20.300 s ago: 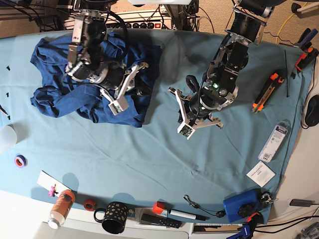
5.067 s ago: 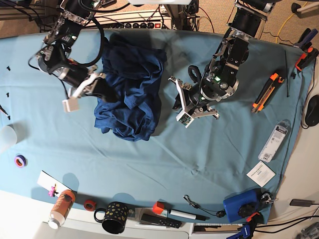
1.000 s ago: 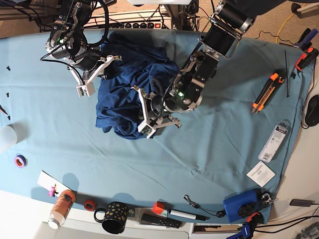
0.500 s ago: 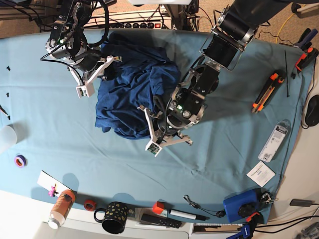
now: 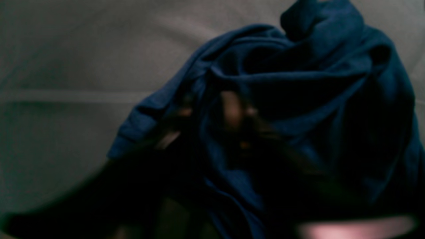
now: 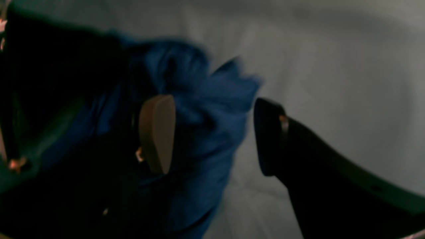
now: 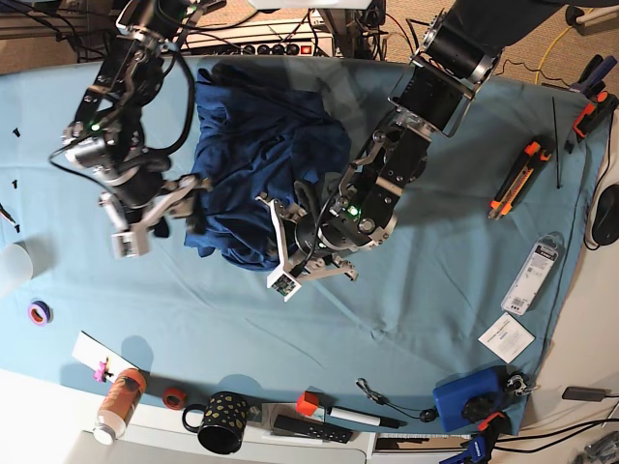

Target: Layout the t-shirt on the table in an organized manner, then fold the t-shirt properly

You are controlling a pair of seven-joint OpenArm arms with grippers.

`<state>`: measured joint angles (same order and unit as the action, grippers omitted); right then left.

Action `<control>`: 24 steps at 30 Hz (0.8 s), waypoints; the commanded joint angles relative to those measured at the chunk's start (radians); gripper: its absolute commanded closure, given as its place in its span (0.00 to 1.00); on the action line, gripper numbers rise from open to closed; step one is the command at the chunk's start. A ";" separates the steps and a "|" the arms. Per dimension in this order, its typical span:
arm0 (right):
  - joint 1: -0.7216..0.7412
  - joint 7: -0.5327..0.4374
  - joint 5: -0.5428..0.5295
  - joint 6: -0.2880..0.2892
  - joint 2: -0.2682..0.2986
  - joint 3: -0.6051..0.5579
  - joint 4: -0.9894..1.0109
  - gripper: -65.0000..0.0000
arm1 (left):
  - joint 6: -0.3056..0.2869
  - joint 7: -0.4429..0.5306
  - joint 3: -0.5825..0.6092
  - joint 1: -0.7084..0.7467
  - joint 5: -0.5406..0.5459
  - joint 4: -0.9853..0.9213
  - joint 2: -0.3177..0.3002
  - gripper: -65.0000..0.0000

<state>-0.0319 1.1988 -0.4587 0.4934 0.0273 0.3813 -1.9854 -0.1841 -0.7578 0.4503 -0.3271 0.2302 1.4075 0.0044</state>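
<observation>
Near the table's point(image 7: 464, 261) left edge sat a clear cup point(image 7: 12, 266) and a purple tape roll point(image 7: 39, 312); along the front edge, an orange bottle point(image 7: 118, 403), black dotted mug point(image 7: 222, 421), marker point(image 7: 358, 417) and blue box point(image 7: 467, 398). The right gripper point(image 7: 160, 215) hung at the t-shirt's point(image 7: 256, 164) left side, jaws spread wide w/ nothing between them; right wrist view showed one tan pad point(image 6: 156, 132) over blue cloth, the other finger over bare table. The t-shirt lay bunched in a crumpled heap toward the back edge, left of centre. The left gripper point(image 7: 308, 253) pressed into the heap's front-right side, its arm covering part of the fabric; left wrist view was dark and blurred, but the jaws were slightly open. Toward the right edge lay an orange utility knife point(image 7: 513, 180), a packaged item point(image 7: 535, 273) and a white card point(image 7: 505, 337).
</observation>
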 commanded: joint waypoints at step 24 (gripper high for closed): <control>0.229 0.013 -0.420 -0.004 0.119 0.129 0.660 0.39 | 0.003 0.042 -0.004 -0.025 -0.029 0.021 0.010 0.51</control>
<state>0.1768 1.2236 -0.8520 0.4831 0.1352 0.5110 -1.3106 -0.1833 -0.7452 0.4496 -0.3271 0.1989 1.4082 0.0029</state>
